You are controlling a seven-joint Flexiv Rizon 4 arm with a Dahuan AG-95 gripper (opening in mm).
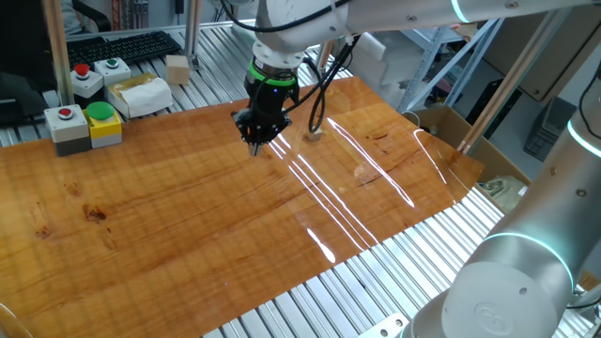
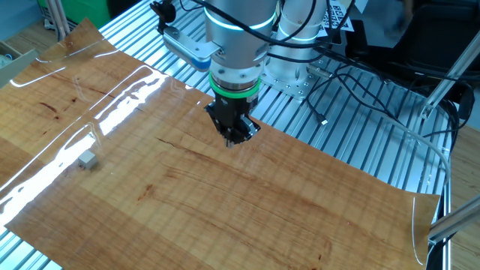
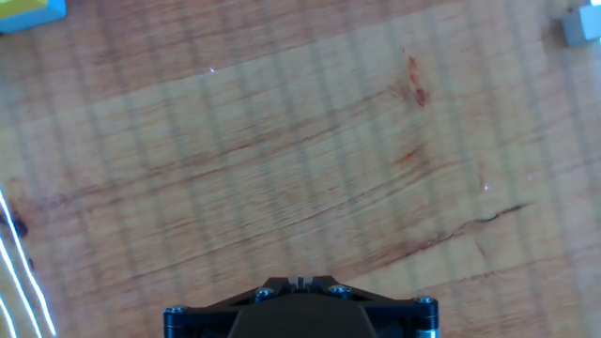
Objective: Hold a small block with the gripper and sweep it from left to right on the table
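The small block (image 1: 315, 134) is a tiny pale cube lying by itself on the glossy orange-brown table (image 1: 188, 235), near the glare streaks. It also lies at the left of the other fixed view as the small block (image 2: 88, 159), and in the top right corner of the hand view as the small block (image 3: 577, 26). The black gripper (image 1: 255, 143) with its green ring hangs well above the wood, a short way from the cube and not touching it. The gripper (image 2: 234, 139) has its fingers pressed together with nothing between them. In the hand view the gripper (image 3: 299, 280) shows bare wood just ahead.
Button boxes (image 1: 83, 125) with red and green caps, a white packet (image 1: 141, 94) and a larger wooden block (image 1: 177, 68) stand beyond the table's far edge. The lower part of the robot's white arm (image 1: 512, 282) fills the lower right. Ribbed aluminium slats (image 2: 352, 142) and loose cables (image 2: 390, 97) surround the board.
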